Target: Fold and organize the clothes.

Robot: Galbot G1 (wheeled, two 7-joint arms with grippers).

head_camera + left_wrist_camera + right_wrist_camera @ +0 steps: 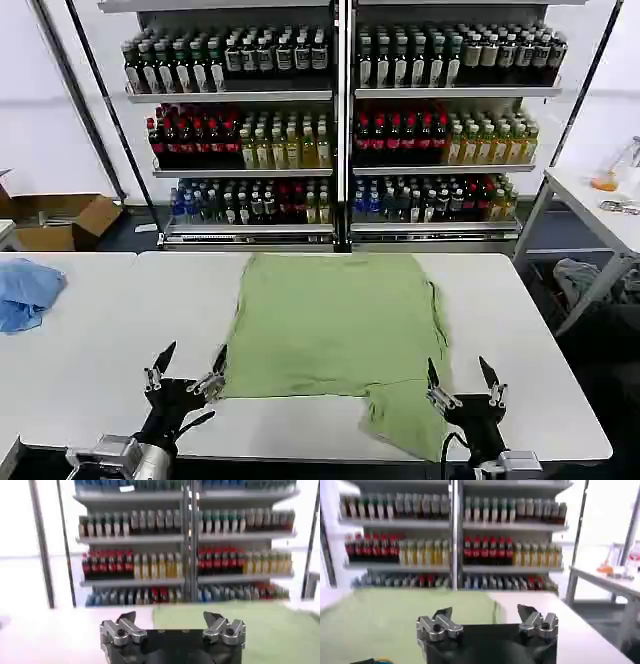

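Note:
The sage-green T-shirt point(335, 325) lies flat in the middle of the white table point(90, 340), its sides folded in, with one flap reaching down to the near edge. My left gripper point(190, 362) hovers open just off the shirt's near left corner, nothing between its fingers. My right gripper point(460, 376) stands open beside the near right flap, also holding nothing. The left wrist view shows the open left gripper point(170, 618) with the green shirt point(250, 625) ahead of it. From the right wrist, the open right gripper point(485, 612) has the shirt point(395, 615) spread ahead.
A light blue cloth point(25, 290) lies at the table's left edge. Shelves of bottles point(340, 120) stand behind the table. A second white table point(600, 205) is at the right, a grey-white garment point(580, 280) under it. A cardboard box point(60, 220) sits at the left.

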